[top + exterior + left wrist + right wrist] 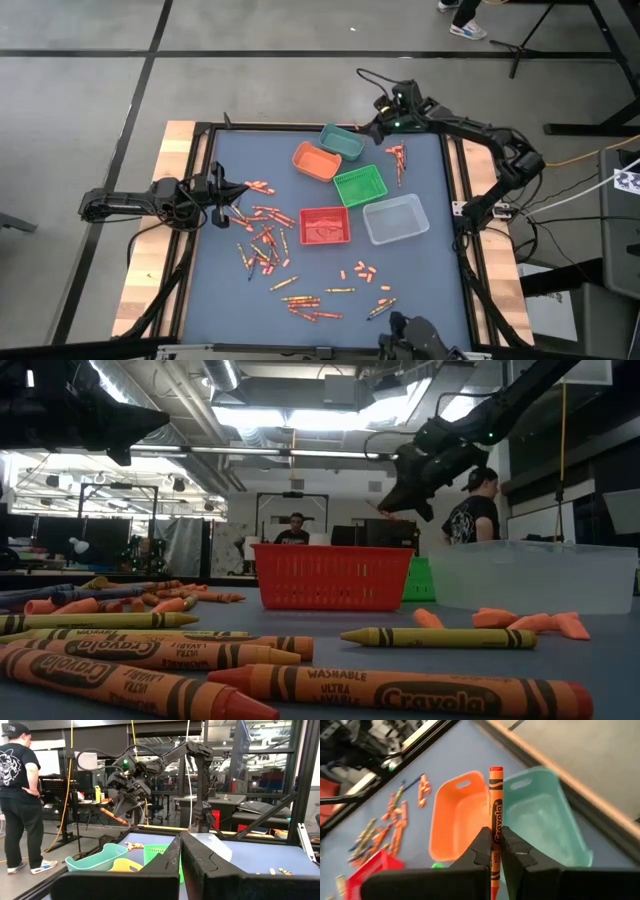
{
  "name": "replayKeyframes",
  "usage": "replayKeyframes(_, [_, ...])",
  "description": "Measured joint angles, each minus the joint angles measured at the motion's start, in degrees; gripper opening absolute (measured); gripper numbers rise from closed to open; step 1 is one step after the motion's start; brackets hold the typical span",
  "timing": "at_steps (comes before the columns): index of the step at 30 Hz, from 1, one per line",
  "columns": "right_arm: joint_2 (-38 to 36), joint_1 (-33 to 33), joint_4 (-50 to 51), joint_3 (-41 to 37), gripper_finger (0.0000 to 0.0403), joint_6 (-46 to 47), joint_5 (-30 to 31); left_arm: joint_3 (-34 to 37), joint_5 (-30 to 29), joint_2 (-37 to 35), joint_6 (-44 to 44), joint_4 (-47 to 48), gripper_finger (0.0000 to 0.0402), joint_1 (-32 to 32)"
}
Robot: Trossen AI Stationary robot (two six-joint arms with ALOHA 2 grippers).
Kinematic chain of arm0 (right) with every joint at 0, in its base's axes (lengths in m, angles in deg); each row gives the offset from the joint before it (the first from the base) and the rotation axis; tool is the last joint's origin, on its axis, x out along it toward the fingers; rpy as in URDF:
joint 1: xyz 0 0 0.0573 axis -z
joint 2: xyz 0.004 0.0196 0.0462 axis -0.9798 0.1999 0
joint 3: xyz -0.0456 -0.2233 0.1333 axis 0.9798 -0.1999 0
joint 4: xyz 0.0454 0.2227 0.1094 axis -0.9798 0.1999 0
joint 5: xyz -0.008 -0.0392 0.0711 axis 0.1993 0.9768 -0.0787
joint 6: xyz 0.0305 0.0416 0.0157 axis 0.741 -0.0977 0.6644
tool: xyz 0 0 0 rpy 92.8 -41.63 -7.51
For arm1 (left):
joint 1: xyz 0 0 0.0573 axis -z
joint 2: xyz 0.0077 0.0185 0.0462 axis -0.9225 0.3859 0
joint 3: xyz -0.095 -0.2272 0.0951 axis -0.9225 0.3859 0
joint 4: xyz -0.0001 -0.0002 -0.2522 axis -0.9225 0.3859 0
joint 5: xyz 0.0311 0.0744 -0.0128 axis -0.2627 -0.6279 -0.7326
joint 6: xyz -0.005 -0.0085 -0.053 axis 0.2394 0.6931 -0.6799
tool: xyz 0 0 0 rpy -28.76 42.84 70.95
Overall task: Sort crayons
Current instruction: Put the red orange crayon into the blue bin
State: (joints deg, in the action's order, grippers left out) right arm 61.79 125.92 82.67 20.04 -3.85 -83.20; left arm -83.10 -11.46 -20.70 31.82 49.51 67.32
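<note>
We see the right pincer [494,851] clamped on a thin orange wax crayon [495,817] whose long axis runs straight out past its fingertips, just beside the teal plastic bin [540,815]

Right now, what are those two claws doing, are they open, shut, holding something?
Left gripper: shut, holding nothing, at the table's left edge.
Right gripper: shut on an orange paper-wrapped crayon, just beside the teal plastic bin.
</note>
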Motion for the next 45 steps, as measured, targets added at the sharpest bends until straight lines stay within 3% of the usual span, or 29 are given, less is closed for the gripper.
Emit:
replayKeyframes(5, [0.4, -3.5, -6.1, 0.0, 0.0019, -2.7, 7.1, 0.0, 0.0, 0.0, 0.0, 0.0, 0.0, 0.0])
replayKeyframes(14, [5.7, -4.3, -15.1, 0.0, 0.0019, -4.2, 7.5, 0.0, 0.0, 0.0, 0.0, 0.0, 0.0, 0.0])
replayKeyframes(28, [11.4, -4.3, -16.2, 0.0, 0.002, -4.3, 13.5, 0.0, 0.0, 0.0, 0.0, 0.0, 0.0, 0.0])
replayKeyframes(39, [11.3, -4.3, -14.3, 0.0, 0.0108, -4.3, 13.4, 0.0, 0.0, 0.0, 0.0, 0.0, 0.0, 0.0])
replayKeyframes(45, [8.7, -4.2, -9.5, 0.0, 0.0121, -4.3, 13.5, 0.0, 0.0, 0.0, 0.0, 0.0, 0.0, 0.0])
